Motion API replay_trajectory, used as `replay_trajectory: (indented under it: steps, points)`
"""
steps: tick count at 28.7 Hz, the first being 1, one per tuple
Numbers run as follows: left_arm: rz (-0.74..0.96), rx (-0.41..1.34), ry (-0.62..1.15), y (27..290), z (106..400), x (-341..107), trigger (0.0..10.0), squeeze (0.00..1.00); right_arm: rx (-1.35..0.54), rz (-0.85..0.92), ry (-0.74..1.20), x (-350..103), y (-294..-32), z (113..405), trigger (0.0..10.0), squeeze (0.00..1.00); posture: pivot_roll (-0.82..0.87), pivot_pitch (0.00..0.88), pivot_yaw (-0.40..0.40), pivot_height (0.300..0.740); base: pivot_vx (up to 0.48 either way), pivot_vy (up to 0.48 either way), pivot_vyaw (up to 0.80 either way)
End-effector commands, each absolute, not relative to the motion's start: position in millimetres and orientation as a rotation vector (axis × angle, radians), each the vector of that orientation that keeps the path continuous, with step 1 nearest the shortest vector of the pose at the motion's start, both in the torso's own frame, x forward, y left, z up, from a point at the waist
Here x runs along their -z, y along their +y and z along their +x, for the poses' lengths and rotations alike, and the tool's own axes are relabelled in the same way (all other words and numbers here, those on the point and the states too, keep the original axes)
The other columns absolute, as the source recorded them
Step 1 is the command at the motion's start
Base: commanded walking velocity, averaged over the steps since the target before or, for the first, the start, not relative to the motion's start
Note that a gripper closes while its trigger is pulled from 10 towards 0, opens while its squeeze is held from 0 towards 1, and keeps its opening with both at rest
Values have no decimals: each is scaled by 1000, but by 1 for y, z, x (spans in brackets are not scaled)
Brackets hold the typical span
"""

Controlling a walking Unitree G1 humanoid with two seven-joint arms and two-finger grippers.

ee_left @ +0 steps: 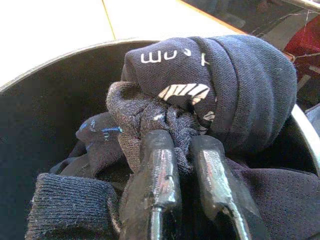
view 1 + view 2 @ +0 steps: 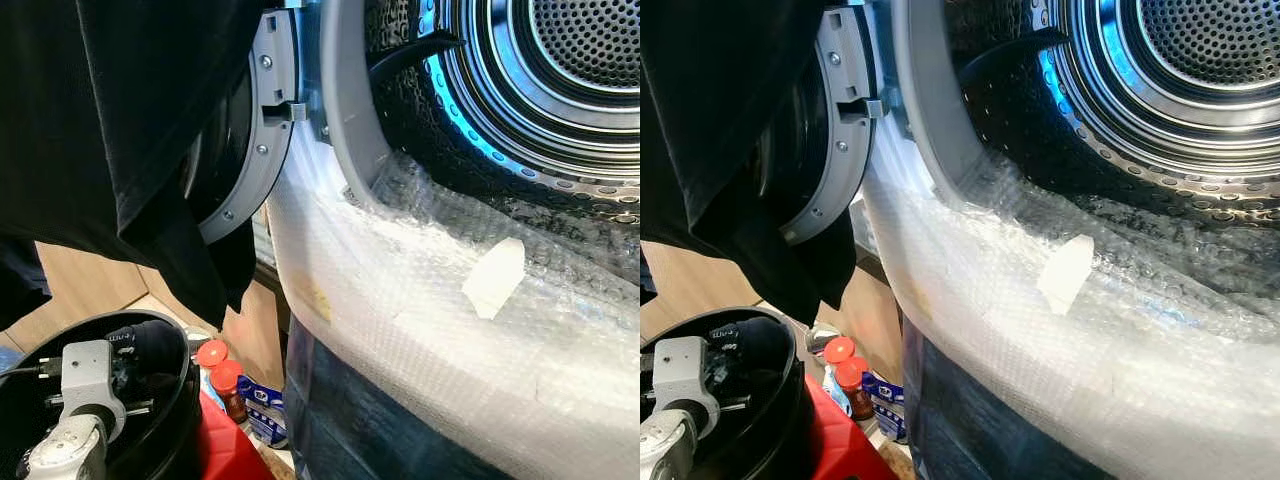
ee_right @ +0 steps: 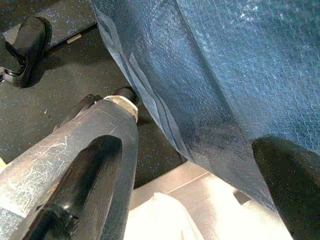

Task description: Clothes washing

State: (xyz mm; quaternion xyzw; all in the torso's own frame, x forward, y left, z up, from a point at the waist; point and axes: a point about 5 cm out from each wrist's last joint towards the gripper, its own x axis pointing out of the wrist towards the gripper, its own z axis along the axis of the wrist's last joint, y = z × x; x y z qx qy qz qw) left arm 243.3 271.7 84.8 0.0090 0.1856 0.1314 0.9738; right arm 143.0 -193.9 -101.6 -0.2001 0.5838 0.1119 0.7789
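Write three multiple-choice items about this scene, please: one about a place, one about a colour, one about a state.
1. Where is the left gripper?
A. Inside the drum
B. In the black basket
C. On the machine door

2. What colour are the caps of the two small bottles beside the basket?
A. Red-orange
B. Green
C. White

3. In what state is the washing machine door?
A. Shut
B. Removed
C. Open

Answers:
1 B: the left wrist view shows its fingers pinched on a dark sock bundle within the black basket.
2 A: both caps are red-orange in the left eye view.
3 C: the door is swung aside and the perforated drum is exposed.
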Motion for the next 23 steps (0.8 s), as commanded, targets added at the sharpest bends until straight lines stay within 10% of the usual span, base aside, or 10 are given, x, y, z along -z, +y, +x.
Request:
replay_trajectory:
  steps: [1, 14, 23]
  points:
    - [24, -214, 371, 266, 245, -85, 0, 0, -247, -428, 1262, 102, -193, 142, 10000, 0, 207, 0, 7, 740, 0, 0, 0]
    - [-23, 41, 53, 234, 260, -140, 0, 0, -259, -431, 1261, 102, -194, 141, 10000, 0, 205, 0, 3, 740, 0, 0, 0]
    - [-21, 676, 221, 173, 242, -140, 0, 0, -272, -433, 1258, 102, -193, 141, 10000, 0, 193, 0, 3, 740, 0, 0, 0]
